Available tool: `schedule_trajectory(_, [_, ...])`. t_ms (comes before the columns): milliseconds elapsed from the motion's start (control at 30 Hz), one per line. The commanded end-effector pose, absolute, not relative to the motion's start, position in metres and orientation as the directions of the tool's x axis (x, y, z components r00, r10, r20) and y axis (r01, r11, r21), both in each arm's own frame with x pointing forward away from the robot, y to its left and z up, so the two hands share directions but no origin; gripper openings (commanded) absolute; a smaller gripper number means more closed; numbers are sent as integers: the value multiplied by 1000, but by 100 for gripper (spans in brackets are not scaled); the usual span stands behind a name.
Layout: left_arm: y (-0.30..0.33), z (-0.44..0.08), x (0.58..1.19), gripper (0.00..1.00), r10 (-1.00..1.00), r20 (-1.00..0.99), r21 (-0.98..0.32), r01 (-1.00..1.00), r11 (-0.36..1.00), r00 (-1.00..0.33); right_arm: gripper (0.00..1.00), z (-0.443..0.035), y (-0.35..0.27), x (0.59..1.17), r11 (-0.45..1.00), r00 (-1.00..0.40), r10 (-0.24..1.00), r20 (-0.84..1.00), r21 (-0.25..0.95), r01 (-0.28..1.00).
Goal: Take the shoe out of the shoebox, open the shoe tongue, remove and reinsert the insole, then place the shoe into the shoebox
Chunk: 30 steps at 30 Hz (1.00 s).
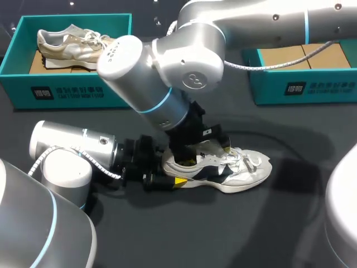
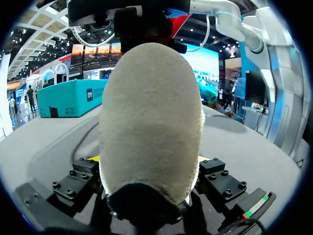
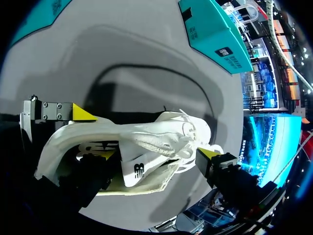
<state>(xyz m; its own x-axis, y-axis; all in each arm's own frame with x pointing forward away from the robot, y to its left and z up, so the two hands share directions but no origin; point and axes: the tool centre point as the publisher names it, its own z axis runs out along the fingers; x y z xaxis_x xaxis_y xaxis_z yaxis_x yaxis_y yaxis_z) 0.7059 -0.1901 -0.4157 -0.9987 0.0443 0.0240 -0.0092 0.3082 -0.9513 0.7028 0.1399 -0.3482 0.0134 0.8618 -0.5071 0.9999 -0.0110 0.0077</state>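
white shoe [image 1: 240,170] clamped at the heel by left gripper [image 1: 167,177], right gripper [image 1: 201,144] lowered at its opening, hold cannot be told, teal shoebox [image 1: 17,56] partly blocked by right arm [image 1: 184,61]

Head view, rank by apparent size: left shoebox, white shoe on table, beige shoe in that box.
1. left shoebox
2. white shoe
3. beige shoe, unsure: white one lies nearer, arms hide part of both.

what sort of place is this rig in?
Likely a tabletop robot station for shoe packing, maybe a demo: a dark table, a teal shoebox holding a beige shoe, a second shoebox, and a white shoe lying out on the table.
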Motion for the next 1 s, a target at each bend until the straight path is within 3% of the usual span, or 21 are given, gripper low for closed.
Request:
schedule_trajectory(33, [-187,-417,704,0,42,22,-951,-8,310,-999,100,-347,135,695,-52,67,858,-509,44,998])
schedule_trajectory(333, [-187,-417,704,0,42,22,-951,-8,310,-999,98,-340,115,690,-93,100,856,-508,41,995])
schedule_trajectory(400, [-187,-417,704,0,42,22,-951,-8,310,-999,89,-337,111,689,-97,103,855,-509,40,995])
schedule_trajectory(467, [-187,-417,704,0,42,22,-951,-8,310,-999,69,-335,109,689,-100,105,854,-510,36,994])
schedule_trajectory(500, [-187,-417,704,0,42,22,-951,-8,310,-999,54,-334,107,690,-101,105,854,-510,36,994])
schedule_trajectory(567, [-187,-417,704,0,42,22,-951,-8,310,-999,40,-333,105,690,-102,104,856,-507,31,994])
schedule_trajectory(767, [-187,-417,704,0,42,22,-951,-8,310,-999,31,-330,103,690,-89,80,868,-491,5,996])
schedule_trajectory(833, [-187,-417,704,0,42,22,-951,-8,310,-999,22,-329,102,690,-86,67,877,-476,-19,996])
schedule_trajectory(900, [-187,-417,704,0,42,22,-951,-8,310,-999,0,-328,100,690,-68,41,890,-455,-42,997])
schedule_trajectory(1000, [-187,-417,704,0,42,22,-951,-8,310,-999,0,-326,97,690,-11,-21,908,-417,-73,997])
